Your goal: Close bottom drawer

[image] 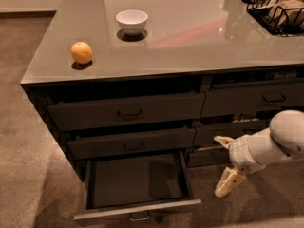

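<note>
One gripper [218,166], spread apart, hangs beside the pulled-out bottom drawer [137,180] over carpet [28,175].

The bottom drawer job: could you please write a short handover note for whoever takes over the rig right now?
The gripper: open, holding nothing, hanging low to the right of the bottom drawer in the camera view, and apart from it.
The bottom drawer: pulled well out, nothing inside, its handle untouched.
Done: no part of the closing yet.
Left: bring the gripper to the drawer's front panel and push it in, probably until it sits level with the middle drawer above.
</note>
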`<state>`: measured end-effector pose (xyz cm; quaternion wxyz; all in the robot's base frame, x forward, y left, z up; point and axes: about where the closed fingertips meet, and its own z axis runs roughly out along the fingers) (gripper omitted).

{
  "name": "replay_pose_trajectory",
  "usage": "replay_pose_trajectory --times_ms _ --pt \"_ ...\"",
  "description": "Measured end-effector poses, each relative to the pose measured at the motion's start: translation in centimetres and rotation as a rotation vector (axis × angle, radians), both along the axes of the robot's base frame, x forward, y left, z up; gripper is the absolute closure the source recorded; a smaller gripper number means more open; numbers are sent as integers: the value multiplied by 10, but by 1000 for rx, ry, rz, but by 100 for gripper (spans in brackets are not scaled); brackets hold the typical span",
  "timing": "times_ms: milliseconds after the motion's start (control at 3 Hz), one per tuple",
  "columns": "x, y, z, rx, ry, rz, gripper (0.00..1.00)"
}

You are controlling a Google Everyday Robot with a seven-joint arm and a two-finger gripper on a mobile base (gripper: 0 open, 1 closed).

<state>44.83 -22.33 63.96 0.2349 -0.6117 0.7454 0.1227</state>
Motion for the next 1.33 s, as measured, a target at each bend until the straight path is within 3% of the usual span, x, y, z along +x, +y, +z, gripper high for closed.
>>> replay_pose_trajectory --times_ms 333,667,1000,1333 --pt "3 18 -79 103 -18 62 0" --pt "-5 33 -163 165 -68 166 0" --pt "-6 35 -185 190 -109 205 0" --pt "-7 36 -188 192 -110 211 0"
